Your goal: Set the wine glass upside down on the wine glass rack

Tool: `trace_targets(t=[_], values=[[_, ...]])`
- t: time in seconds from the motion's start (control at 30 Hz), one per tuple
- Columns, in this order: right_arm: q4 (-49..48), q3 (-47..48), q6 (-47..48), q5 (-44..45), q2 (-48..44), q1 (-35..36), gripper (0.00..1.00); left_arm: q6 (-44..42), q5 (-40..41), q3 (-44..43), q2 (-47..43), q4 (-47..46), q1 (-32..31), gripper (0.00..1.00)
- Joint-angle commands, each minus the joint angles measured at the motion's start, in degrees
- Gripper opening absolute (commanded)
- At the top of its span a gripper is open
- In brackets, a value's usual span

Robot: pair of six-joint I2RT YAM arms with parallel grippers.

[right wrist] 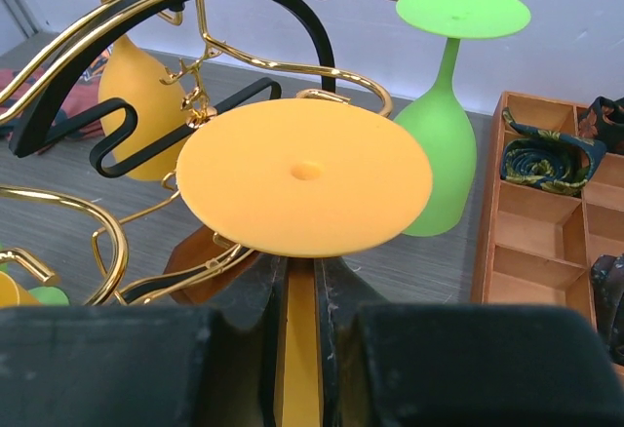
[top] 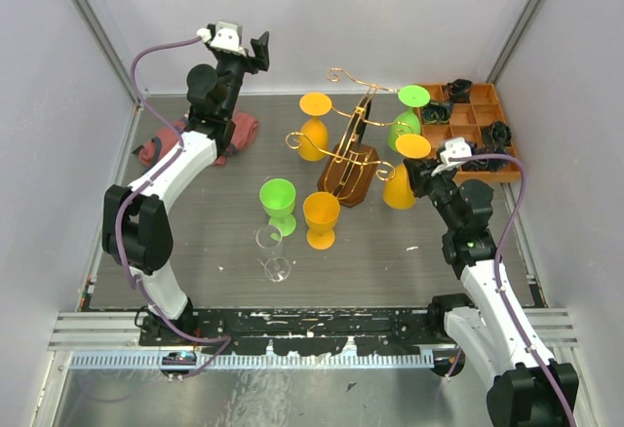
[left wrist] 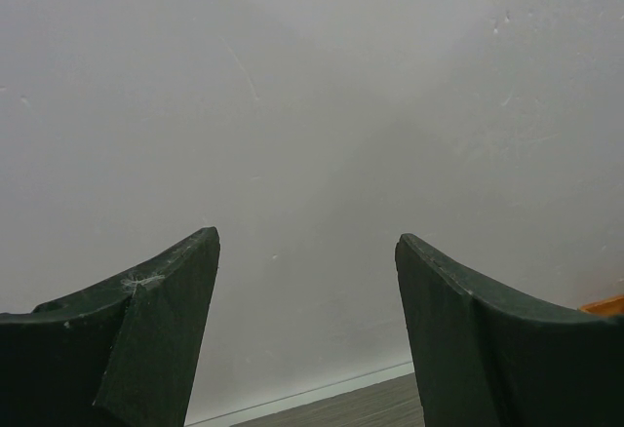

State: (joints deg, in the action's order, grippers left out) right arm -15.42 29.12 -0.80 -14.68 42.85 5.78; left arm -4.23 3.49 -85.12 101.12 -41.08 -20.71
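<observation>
Black fingers of the right gripper [right wrist: 300,295] were closed narrow on the stem of an orange plastic wine glass [right wrist: 304,175], held upside down with its flat round foot on top. On the right wrist camera the foot lay just over a curled arm of the gold wire wine glass rack [right wrist: 244,57]; whether it rested on the wire could not be told.

From the top camera, with the rack's straight-edged dark-brown wooden base [top: 349,175] as clock centre, the held glass sat at 3 o'clock, just beside the base. A second orange glass [top: 314,135] hung inverted at 10 o'clock and a green plastic glass [top: 405,130] hung inverted at 2 o'clock. At 7 o'clock a green goblet [top: 278,201] and an orange goblet [top: 321,217] stood upright, close together, with a clear wine glass [top: 274,253] nearer the arm bases. An orange compartment tray [top: 475,115] with dark rolled cloths lay at 2 o'clock, beyond the hung green glass. A reddish cloth [top: 242,133] lay at 9 o'clock.

At 10 o'clock the left gripper [left wrist: 307,242] was raised, fingers spread wide, holding nothing, facing the pale wall.
</observation>
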Motion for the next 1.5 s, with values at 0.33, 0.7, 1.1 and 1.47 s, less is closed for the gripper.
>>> trace_targets(t=[0.33, 0.7, 1.1, 1.47], values=[[-6.3, 3.5, 3.1, -2.0, 3.7, 0.1, 0.01, -0.2, 0.5, 0.9, -1.5, -2.7, 0.3, 0.79], [-13.8, 3.8, 1.3, -2.8, 10.1, 0.1, 0.01, -2.7, 1.3, 1.8, -2.2, -3.1, 0.7, 0.8], [-20.4, 5.1, -1.7, -4.9, 18.1, 0.3, 0.01, -2.8, 1.1, 0.6, -0.8, -3.2, 1.7, 0.8], [-23.6, 7.1, -1.7, -2.4, 22.6, 0.4, 0.01, -2.5, 0.9, 0.3, -0.3, -3.2, 2.3, 0.8]])
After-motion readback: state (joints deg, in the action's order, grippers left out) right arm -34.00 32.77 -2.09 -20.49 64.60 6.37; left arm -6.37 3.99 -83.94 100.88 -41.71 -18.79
